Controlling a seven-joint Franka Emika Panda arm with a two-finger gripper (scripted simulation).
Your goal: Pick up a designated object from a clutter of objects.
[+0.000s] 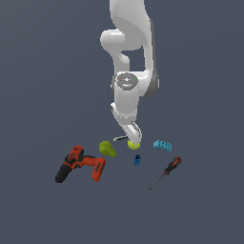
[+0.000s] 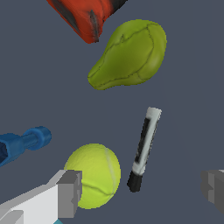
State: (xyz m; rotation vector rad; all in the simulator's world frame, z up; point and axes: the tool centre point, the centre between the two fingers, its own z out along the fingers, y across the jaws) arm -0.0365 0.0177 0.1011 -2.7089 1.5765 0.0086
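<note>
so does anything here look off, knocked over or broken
Nothing looks damaged or spilled. The power drill lies on its side and the pear lies flat, which fits loose clutter. One thing to note: the ball sits right beside the white stick, between the open gripper's fingers, crowding the grasp.
</note>
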